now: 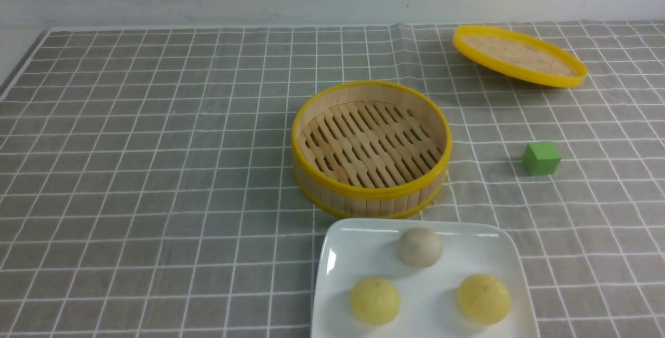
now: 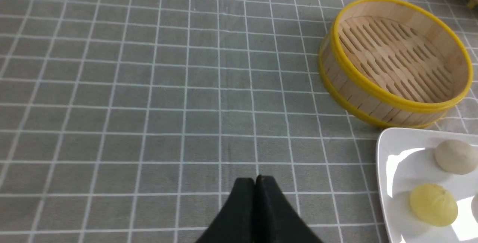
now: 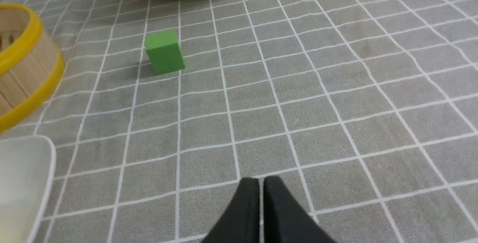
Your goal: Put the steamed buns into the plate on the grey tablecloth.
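Three smooth domed steamed buns on glossy square plate

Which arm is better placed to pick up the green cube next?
Right. The green cube lies on the robot's right side, ahead of the right tool. The left wrist view does not show it.

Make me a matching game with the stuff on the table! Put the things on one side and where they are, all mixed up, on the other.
Things:
1. off-white bun
2. green cube
3. steamer basket
4. yellow-rimmed lid

Places:
A. far right corner of the cloth, tilted
B. middle of the cloth, nothing inside
C. on the white plate with two yellow buns
D. alone on the cloth, right of the basket

Pairs: 1-C, 2-D, 3-B, 4-A
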Controlling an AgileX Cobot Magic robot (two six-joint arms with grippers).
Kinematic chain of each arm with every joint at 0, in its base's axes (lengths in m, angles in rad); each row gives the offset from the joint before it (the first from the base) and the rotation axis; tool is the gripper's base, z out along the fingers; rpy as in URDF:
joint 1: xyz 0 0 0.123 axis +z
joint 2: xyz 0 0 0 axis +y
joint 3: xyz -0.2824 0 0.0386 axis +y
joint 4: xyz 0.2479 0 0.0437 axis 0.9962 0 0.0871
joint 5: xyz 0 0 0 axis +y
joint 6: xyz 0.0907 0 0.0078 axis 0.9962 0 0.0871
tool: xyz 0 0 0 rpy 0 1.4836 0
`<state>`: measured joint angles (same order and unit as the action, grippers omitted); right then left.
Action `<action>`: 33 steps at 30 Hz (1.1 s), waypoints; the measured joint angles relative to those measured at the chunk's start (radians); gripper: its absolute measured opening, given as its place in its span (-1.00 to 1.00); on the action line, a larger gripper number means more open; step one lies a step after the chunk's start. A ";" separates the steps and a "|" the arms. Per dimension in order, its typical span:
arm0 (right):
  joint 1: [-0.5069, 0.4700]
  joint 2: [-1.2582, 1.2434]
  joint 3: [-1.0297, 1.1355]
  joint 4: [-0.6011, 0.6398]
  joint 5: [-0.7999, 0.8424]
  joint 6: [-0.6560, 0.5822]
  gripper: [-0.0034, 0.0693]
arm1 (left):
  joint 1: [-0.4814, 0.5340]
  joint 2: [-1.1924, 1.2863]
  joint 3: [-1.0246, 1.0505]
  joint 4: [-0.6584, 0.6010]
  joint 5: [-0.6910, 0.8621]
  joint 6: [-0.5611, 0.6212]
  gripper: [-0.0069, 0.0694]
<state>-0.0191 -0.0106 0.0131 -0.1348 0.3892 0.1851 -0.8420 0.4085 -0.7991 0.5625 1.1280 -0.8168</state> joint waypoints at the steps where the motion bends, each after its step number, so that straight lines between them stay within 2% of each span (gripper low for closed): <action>1: 0.000 0.000 0.000 -0.003 0.001 -0.026 -0.81 | 0.000 -0.040 0.068 0.000 -0.052 -0.036 -0.79; 4: 0.000 0.000 0.000 -0.007 0.003 -0.049 -0.81 | 0.000 -0.093 0.172 0.000 -0.151 -0.085 -0.78; 6: 0.000 0.000 0.000 -0.009 0.004 -0.054 -0.81 | 0.000 -0.132 0.263 0.031 -0.299 -0.112 -0.77; 7: 0.000 0.000 0.000 -0.009 0.004 -0.054 -0.81 | 0.000 -0.135 0.269 0.035 -0.322 -0.112 -0.77; 8: 0.000 0.000 0.000 -0.009 0.004 -0.057 -0.81 | 0.000 -0.139 0.315 0.072 -0.419 -0.117 -0.77; 9: 0.000 0.000 0.000 -0.009 0.004 -0.057 -0.81 | 0.000 -0.139 0.315 0.072 -0.431 -0.117 -0.77; 11: 0.000 0.000 0.000 -0.009 0.004 -0.059 -0.81 | 0.000 -0.137 0.368 0.106 -0.599 -0.117 -0.77; 12: 0.000 0.000 0.000 -0.009 0.004 -0.059 -0.81 | 0.000 -0.137 0.371 0.106 -0.599 -0.117 -0.77; 14: 0.000 0.000 0.000 -0.009 0.004 -0.062 -0.81 | 0.000 -0.129 0.401 0.119 -0.719 -0.117 -0.76; 22: 0.000 0.000 0.000 -0.009 0.004 -0.063 -0.81 | 0.000 -0.128 0.429 0.198 -0.754 -0.118 -0.74; 27: 0.000 0.000 0.000 -0.009 0.004 -0.063 -0.79 | 0.000 -0.128 0.429 0.279 -0.665 -0.118 -0.73; 33: 0.000 0.000 0.000 -0.009 0.005 -0.063 -0.77 | 0.000 -0.127 0.456 0.264 -0.598 -0.115 -0.72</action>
<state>-0.0191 -0.0106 0.0131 -0.1439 0.3946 0.1225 -0.8420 0.2814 -0.3434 0.8260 0.5297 -0.9316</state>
